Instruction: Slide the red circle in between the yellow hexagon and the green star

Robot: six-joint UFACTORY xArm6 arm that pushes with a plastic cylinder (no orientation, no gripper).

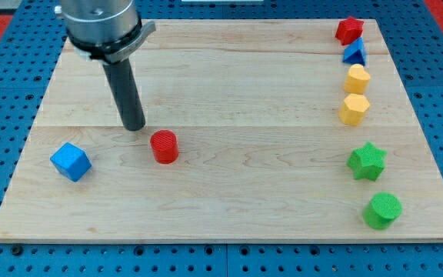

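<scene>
The red circle (164, 146) lies on the wooden board at the view's lower left of centre. My tip (134, 125) stands just to its upper left, close to it but apart by a small gap. The yellow hexagon (354, 109) sits at the view's right, with the green star (367, 161) below it; a gap of bare board lies between them.
A blue cube (71, 161) lies at the far left. Down the right side stand a red block (349, 30), a blue triangle (354, 52), a second yellow block (357, 78) and a green circle (381, 209). The board's edge (229, 240) runs along the bottom.
</scene>
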